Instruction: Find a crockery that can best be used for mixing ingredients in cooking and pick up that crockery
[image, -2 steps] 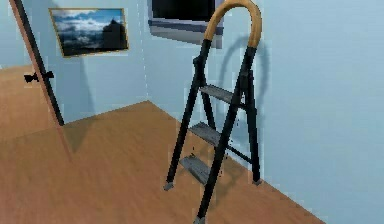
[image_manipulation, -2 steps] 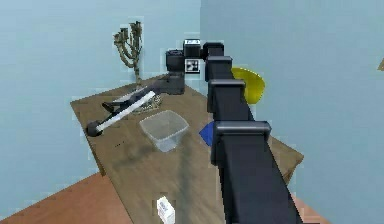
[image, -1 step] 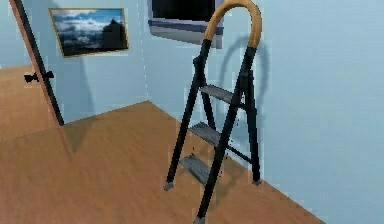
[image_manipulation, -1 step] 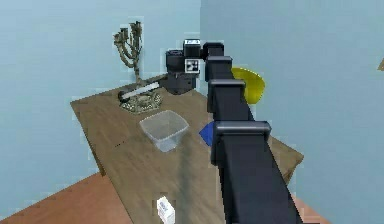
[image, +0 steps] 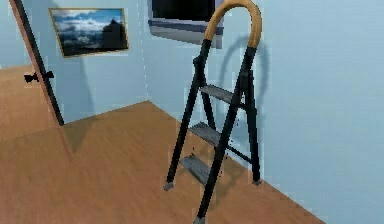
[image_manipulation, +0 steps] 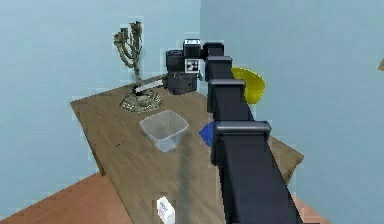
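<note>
Spanning wooden table (image_manipulation: 100, 115), arm (image_manipulation: 238, 140) beside yellow bowl (image_manipulation: 252, 86), clear tub (image_manipulation: 164, 130)

Forward view: pale blue walls (image: 320, 100), wood floor (image: 90, 170). Black stepladder (image: 215, 130) with orange top rail, centre right, near the wall. Framed landscape picture (image: 89, 31) upper left. Dark door edge (image: 35, 70) far left. Dark grey-framed panel (image: 182, 18) top centre. Arm side view: brown wooden table (image_manipulation: 110, 130), blue walls behind.

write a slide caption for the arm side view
Stretch's arm extended over a wooden table, a yellow bowl beside it, clear container and branched ornament nearby.
</note>
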